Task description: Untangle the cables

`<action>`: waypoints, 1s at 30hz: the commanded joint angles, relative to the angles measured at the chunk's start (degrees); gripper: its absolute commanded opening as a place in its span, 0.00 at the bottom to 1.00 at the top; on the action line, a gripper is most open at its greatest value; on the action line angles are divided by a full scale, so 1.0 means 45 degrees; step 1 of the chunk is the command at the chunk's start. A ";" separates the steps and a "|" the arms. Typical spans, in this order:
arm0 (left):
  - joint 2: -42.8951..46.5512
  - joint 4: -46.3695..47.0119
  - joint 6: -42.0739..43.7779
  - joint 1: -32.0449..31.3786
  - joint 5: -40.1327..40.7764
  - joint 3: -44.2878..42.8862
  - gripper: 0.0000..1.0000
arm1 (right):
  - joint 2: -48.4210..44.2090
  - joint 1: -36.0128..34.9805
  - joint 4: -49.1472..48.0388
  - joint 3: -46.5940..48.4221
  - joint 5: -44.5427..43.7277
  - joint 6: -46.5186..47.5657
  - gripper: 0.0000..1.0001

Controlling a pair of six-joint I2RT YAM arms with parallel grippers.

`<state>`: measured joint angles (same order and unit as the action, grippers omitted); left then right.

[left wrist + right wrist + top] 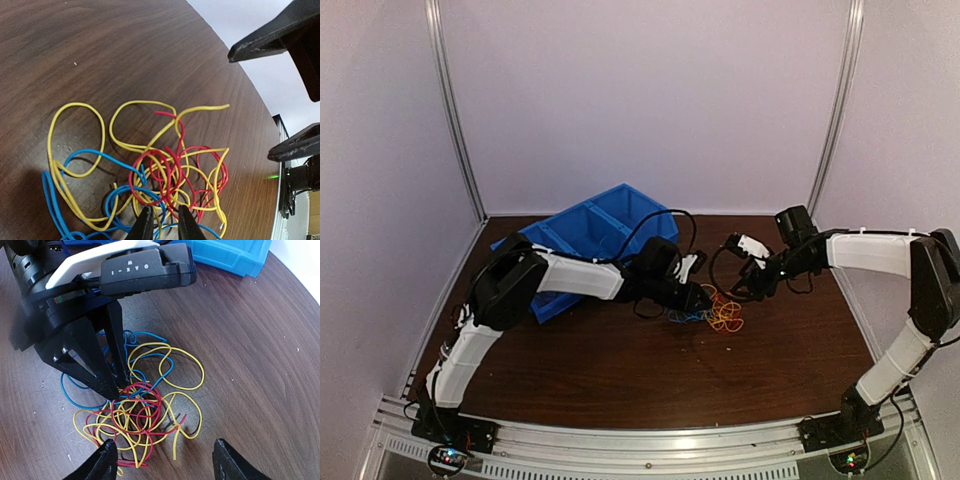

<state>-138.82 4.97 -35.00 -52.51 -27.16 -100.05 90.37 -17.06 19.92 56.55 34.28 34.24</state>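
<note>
The left gripper [164, 212] has fingers almost together in the cables [165, 170], holding one or not I cannot tell, the right gripper [164, 444] gapes wide, and the pile in the middle of the table [620, 370] is all knotted.

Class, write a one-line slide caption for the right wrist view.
Left gripper dips into tangled red, yellow and blue cables; right gripper hovers open.

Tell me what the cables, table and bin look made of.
The cables: thin wire in a glossy red, blue or yellow sheath, likely plastic, since they hold loose curls.
The table: dark wood or a wood-look laminate, with grain lines under a slight sheen.
The bin: probably moulded plastic, in even blue with smooth walls and a rounded rim.
</note>
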 commanded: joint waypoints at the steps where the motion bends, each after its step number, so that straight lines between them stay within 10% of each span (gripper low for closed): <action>1: -0.0218 0.0336 -0.0212 -0.0078 -0.0642 -0.0544 0.19 | 0.0075 0.0002 0.0006 -0.0074 0.0187 0.0119 0.66; 30: 0.2057 0.1258 -0.0743 -0.0086 0.0425 0.1306 0.00 | 0.0993 -0.0923 -0.1374 -0.0180 0.1248 -0.0595 0.70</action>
<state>-137.03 7.55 -38.72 -52.62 -26.46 -96.97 92.71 -18.81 18.98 55.46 40.10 34.44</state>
